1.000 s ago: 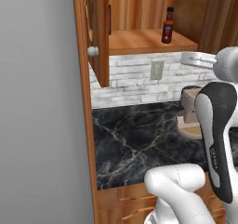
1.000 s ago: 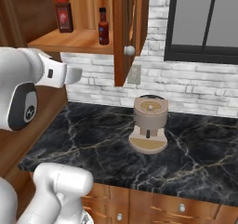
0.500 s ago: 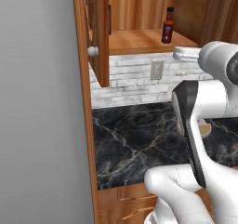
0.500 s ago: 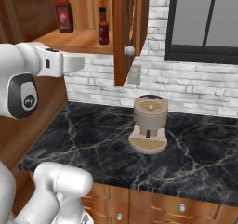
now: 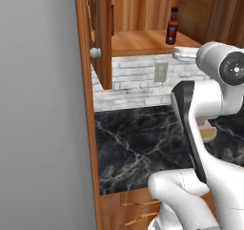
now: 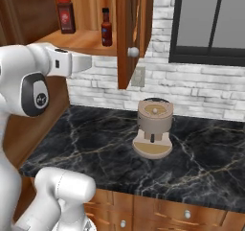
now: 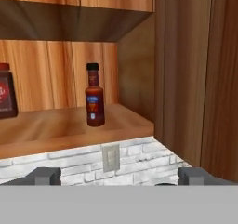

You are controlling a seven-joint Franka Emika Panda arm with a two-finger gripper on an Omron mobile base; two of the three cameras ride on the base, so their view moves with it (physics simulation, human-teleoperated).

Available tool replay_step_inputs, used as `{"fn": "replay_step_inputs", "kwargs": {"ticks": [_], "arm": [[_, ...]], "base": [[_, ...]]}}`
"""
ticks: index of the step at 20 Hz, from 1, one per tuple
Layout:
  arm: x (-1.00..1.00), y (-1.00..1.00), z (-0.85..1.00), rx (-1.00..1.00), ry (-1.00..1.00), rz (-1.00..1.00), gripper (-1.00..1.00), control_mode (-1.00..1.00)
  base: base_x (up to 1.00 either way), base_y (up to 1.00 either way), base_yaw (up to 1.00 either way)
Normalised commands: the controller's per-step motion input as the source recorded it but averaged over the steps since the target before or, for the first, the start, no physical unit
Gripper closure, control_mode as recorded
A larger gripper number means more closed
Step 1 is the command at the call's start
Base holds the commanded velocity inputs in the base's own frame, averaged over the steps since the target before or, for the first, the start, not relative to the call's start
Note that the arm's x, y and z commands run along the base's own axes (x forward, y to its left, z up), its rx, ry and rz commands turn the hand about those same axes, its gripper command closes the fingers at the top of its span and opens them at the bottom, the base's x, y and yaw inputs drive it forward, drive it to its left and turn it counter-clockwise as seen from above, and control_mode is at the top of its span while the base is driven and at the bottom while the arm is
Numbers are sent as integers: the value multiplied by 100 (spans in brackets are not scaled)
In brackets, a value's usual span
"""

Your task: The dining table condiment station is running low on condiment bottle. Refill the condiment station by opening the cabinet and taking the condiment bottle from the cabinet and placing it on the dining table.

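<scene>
The condiment bottle (image 7: 95,102) is standing upright on the lower shelf (image 7: 56,128) of the cabinet (image 6: 131,31), whose doors are hanging open. In the hand view the bottle is sitting at about eleven o'clock from the claw (image 7: 119,175), well apart from it and farther in, near the shelf's front edge. The claw's two dark fingertips (image 7: 45,175) are showing at the bottom of that view, spread wide with nothing between them, so the claw is released and grasping nothing. A white outlet plate (image 7: 110,157) on the brick wall is sitting just under the shelf, below the bottle and slightly toward three o'clock.

In the right base view the bottle (image 6: 106,28) is standing at roughly one o'clock from the arm's forward end, higher than it and deeper into the cabinet. A larger red-labelled jar (image 6: 66,16) is standing on the same shelf, at nine o'clock from the bottle and apart from it. One open door with a round silver knob (image 6: 133,51) is hanging at three o'clock from the bottle.

In the left base view the bottle (image 5: 172,27) is standing on the shelf at ten o'clock from the arm's wrist.

Below the cabinet, a beige coffee machine (image 6: 153,128) is sitting on the black marble desk (image 6: 95,148).
</scene>
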Motion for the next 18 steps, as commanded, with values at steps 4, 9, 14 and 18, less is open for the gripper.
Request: {"fn": "replay_step_inputs", "kwargs": {"ticks": [4, 9, 14, 18], "arm": [[15, -14, 1, 1, 0, 0, -100, -100], [12, -29, 2, 2, -6, 0, -100, -100], [45, 9, 7, 0, -5, 0, -100, -100], [56, 42, 15, -3, -2, 0, -100, -100]], "base": [[0, 0, 0], [0, 0, 0], [0, 0, 0], [0, 0, 0]]}}
